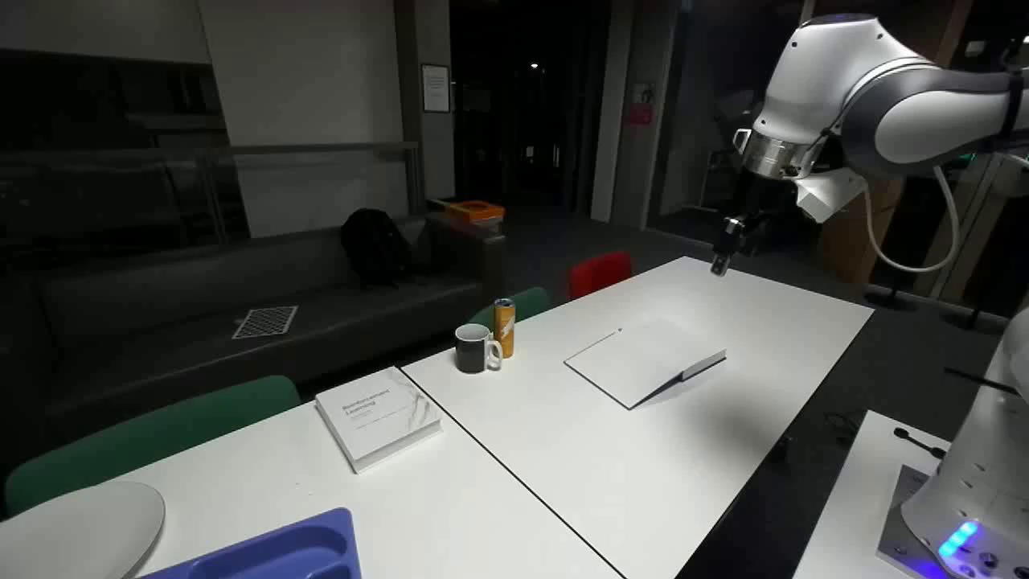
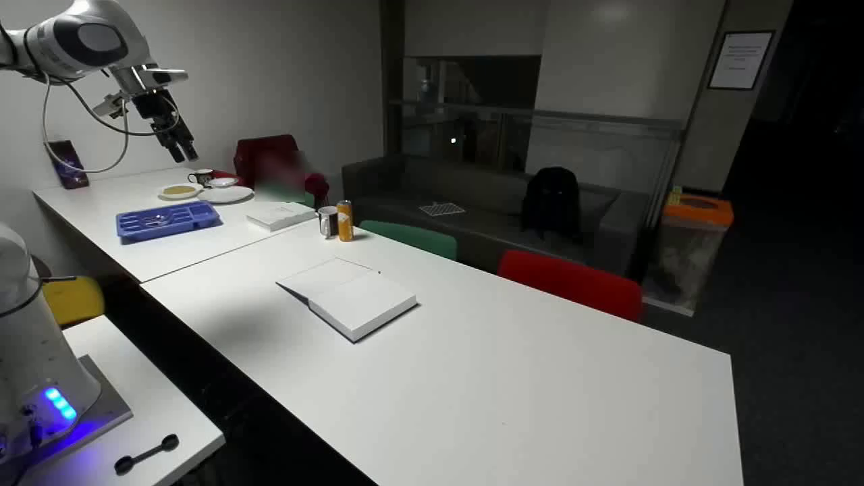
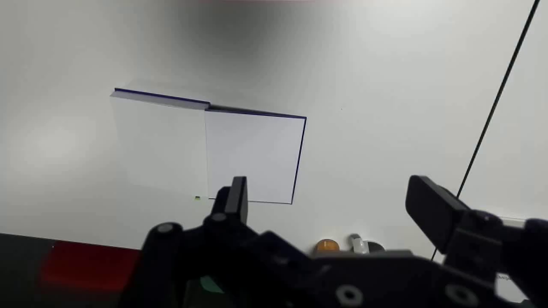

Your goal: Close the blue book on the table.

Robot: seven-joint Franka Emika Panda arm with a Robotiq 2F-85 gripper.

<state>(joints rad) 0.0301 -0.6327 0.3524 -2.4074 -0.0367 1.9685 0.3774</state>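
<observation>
The blue book lies open on the white table (image 1: 563, 458), pages up, in both exterior views (image 1: 619, 362) (image 2: 364, 300). Its thick page block is on one side. The thin cover side, edged in dark blue, slopes slightly up to the spine. In the wrist view the book (image 3: 257, 154) lies left of centre, with the cover side on the right. My gripper (image 3: 328, 182) is open and empty, its fingers wide apart. The left finger overlaps the cover's lower edge in that view. In both exterior views the gripper (image 1: 720, 267) (image 2: 185, 154) hangs well above the table, apart from the book.
A dark mug (image 1: 470, 351) and an orange can (image 1: 505, 330) stand near the table's far edge. A thick white book (image 1: 378, 414) lies across the dark seam from the blue book. A blue tray (image 2: 165, 221) and plates (image 2: 226, 196) are farther along. Chairs line the far side.
</observation>
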